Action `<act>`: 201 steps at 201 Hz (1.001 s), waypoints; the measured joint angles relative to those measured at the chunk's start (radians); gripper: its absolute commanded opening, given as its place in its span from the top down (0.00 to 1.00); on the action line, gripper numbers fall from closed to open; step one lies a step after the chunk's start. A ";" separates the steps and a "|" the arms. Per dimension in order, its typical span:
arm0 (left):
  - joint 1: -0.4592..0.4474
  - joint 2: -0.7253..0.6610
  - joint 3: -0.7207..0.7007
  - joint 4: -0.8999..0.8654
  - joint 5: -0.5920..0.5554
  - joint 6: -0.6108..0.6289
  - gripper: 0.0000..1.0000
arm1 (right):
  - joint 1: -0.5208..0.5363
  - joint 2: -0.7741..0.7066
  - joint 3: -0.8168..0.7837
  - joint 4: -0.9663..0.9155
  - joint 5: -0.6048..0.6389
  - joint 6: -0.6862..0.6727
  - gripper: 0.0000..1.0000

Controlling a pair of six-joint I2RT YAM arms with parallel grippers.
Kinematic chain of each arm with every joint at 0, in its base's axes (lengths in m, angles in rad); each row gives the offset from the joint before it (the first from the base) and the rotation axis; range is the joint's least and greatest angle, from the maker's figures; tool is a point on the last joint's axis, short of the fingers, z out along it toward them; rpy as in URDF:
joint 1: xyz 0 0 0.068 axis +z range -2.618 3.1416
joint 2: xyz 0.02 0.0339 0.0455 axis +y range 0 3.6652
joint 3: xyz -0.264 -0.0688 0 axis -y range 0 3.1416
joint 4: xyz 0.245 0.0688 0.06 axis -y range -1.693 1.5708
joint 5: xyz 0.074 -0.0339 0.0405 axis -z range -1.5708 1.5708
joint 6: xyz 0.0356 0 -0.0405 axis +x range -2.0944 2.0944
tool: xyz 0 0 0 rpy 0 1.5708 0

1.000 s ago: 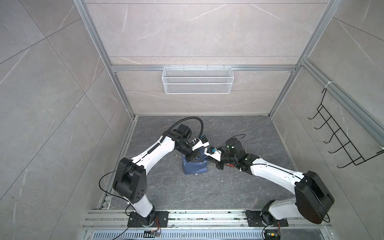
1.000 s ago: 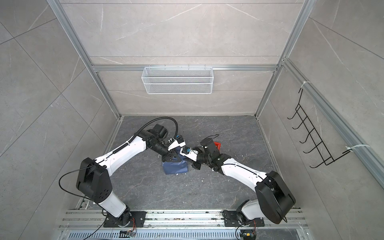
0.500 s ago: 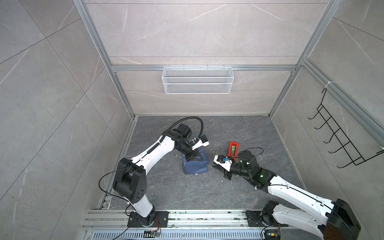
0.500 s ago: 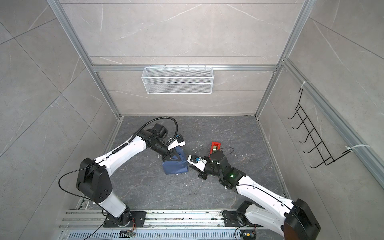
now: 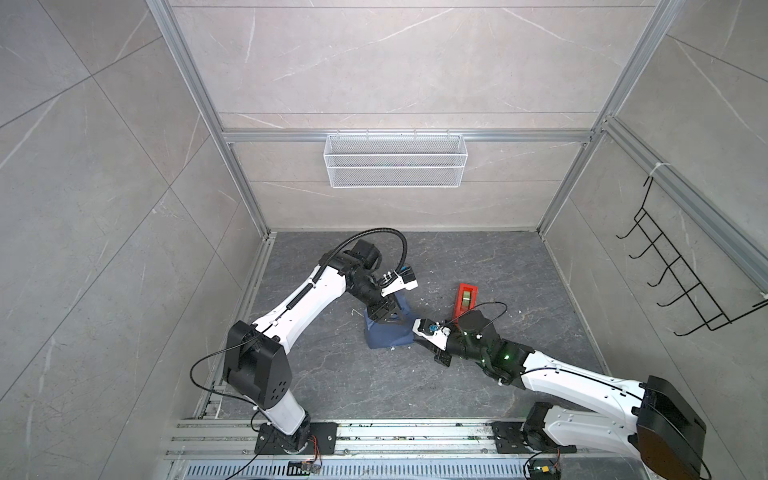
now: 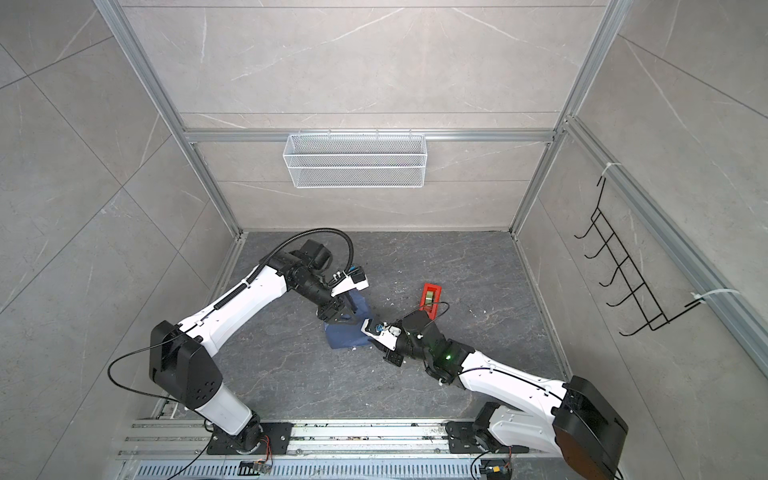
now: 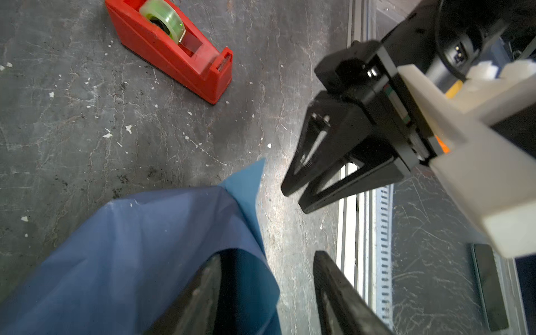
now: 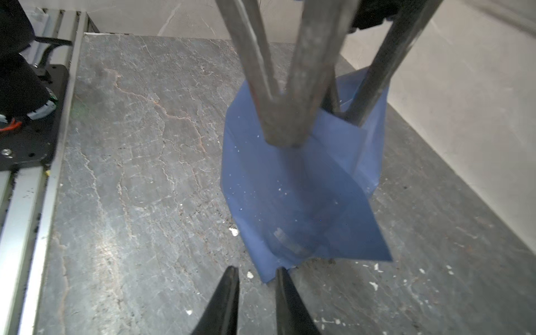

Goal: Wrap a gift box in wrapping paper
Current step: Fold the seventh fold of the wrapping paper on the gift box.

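You spread your left claw [image 7: 266, 256] off the paper [image 8: 290, 188] as your right claw [image 8: 255, 269], slightly parted and empty, hovered beside it; fold seemingly done.

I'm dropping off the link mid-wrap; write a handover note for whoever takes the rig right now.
The left tool is open over the wrapping paper, holding nothing.
The right tool is slightly open, empty, by the paper's corner.
The gift box is hidden under the folded paper; the red tape dispenser stands apart.
Done: paper folded over the box.
Left: end flaps look loose; fold and tape them.
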 measured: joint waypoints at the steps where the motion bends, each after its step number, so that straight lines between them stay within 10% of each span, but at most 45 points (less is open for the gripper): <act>1: 0.001 -0.002 0.000 -0.003 0.000 0.001 0.41 | 0.000 0.000 0.001 0.000 0.001 -0.003 0.69; 120: 0.188 -0.094 -0.123 -0.063 0.017 0.146 0.44 | -0.216 0.197 0.297 -0.103 -0.328 -0.190 0.64; 201: 0.212 -0.124 -0.287 0.044 0.061 0.106 0.91 | -0.312 0.306 0.430 -0.244 -0.560 -0.210 0.75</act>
